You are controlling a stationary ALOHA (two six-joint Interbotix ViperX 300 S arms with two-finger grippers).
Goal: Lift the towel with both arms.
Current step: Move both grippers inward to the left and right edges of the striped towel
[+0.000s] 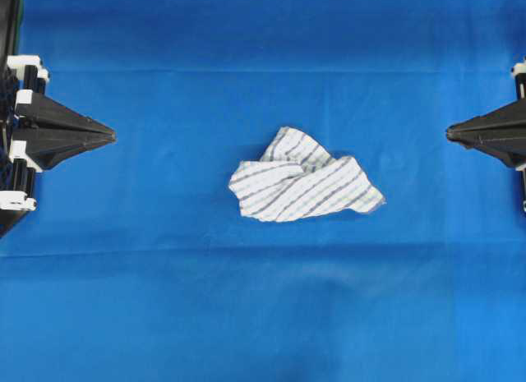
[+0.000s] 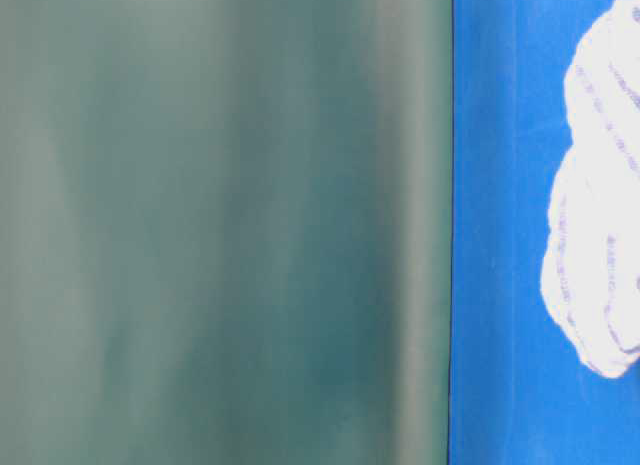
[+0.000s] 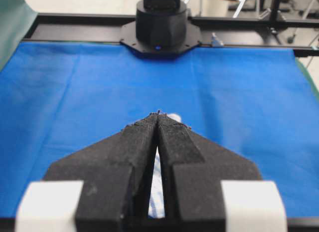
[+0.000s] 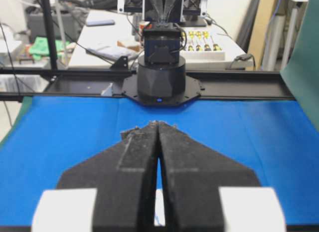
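The towel (image 1: 300, 179), white with thin blue-grey stripes, lies crumpled on the blue cloth near the middle of the overhead view. It shows blurred at the right edge of the table-level view (image 2: 600, 205). My left gripper (image 1: 113, 135) rests at the left edge, shut and holding nothing, well left of the towel. My right gripper (image 1: 449, 134) sits at the right edge, also shut and holding nothing. In the left wrist view the gripper (image 3: 158, 113) has its tips together, and a sliver of towel (image 3: 174, 115) peeks beyond them. The right wrist view shows its gripper (image 4: 158, 123) closed too.
The blue cloth surface (image 1: 263, 300) covers the whole table. The opposite arm's black base (image 3: 160, 25) stands at the far edge in the left wrist view, and another base (image 4: 160, 77) in the right wrist view. A green sheet (image 2: 220, 225) fills most of the table-level view.
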